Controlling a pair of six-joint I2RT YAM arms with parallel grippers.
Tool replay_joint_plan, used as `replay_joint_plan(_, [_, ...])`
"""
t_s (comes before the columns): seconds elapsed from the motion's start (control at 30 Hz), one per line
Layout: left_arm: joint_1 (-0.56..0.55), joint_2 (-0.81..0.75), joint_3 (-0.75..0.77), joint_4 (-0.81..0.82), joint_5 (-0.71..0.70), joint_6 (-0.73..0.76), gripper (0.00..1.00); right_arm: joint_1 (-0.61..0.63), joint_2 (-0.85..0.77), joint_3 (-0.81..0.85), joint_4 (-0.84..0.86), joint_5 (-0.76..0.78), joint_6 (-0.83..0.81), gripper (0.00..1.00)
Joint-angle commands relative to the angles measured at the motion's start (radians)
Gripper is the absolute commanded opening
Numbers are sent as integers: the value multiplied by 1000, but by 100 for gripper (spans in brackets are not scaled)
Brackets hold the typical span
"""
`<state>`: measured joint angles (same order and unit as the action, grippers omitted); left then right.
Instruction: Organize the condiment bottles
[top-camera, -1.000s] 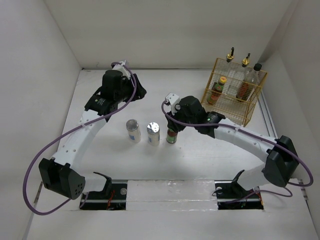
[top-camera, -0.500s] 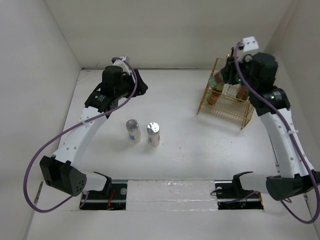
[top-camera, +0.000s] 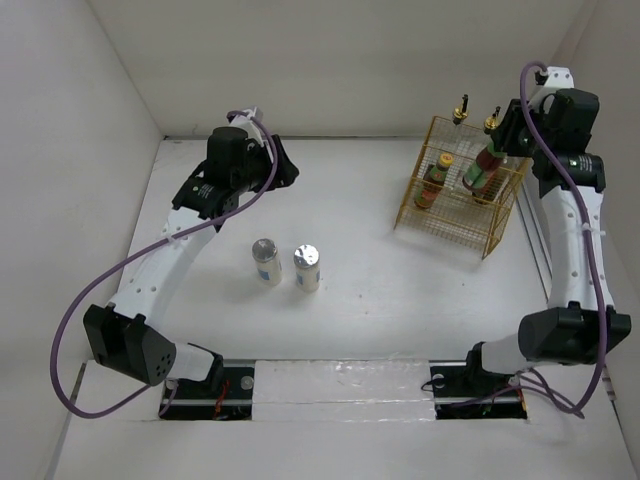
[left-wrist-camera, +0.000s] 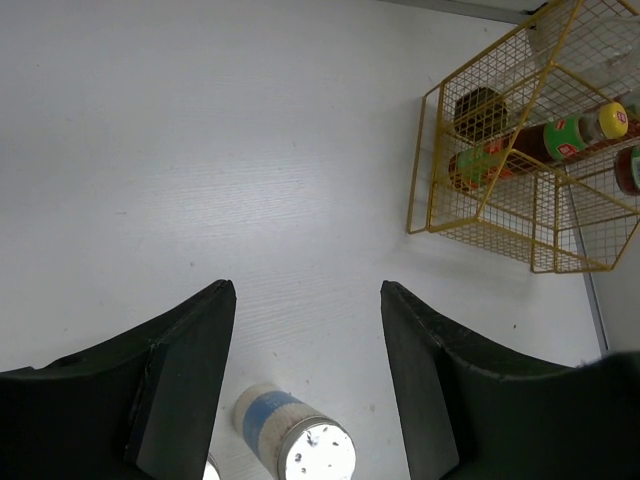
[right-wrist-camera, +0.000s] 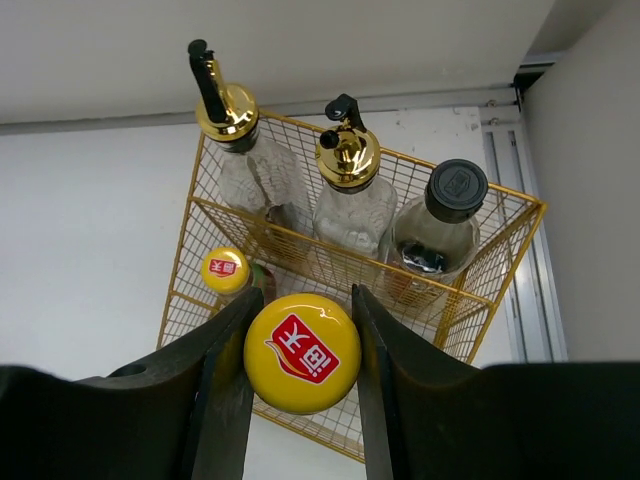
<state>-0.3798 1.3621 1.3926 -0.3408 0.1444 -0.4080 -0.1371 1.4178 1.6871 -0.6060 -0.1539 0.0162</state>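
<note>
Above the yellow wire basket (top-camera: 447, 212), the right gripper (right-wrist-camera: 300, 340) clamps a yellow-capped sauce bottle (top-camera: 480, 168), seemingly clear of the wires; the left gripper (left-wrist-camera: 305, 292) gapes wide, empty.

1. Yellow cap of the nearer sauce bottle (right-wrist-camera: 302, 353): red shield logo with white characters, too stylised to read.
2. Cap of the farther sauce bottle (right-wrist-camera: 226, 270): same red logo, too small to read.
3. White shaker (left-wrist-camera: 291, 435): blue label, no legible text.
</note>
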Motion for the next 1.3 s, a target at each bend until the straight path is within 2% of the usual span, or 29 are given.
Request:
replay_joint_plan(0.0, [-4,-9,49,22,20,12,56,-1,-19,46,187,-26,28,0])
replay_joint_plan(0.2, [-4,-9,31,31,29,12,56,1,20,14,226,37,-4,0])
replay_joint_plan(0.53, [-4,-9,13,49,38,12,56,96,47,-130,331,174,-77,0])
replay_joint_plan(0.97, [-4,-37,-38,59,29,21,56,137,121,-279,353,221,-78,0])
replay_joint_plan(1.1, [-4,-37,-38,59,20,21,56,137,141,-303,362,211,-56,8])
replay_joint_plan(1.23, [-4,-37,-38,48,11,31,56,137,150,-313,344,211,-45,24])
replay_joint_plan(1.27, [-4,-46,-38,48,11,31,56,137,150,-313,330,211,-45,33])
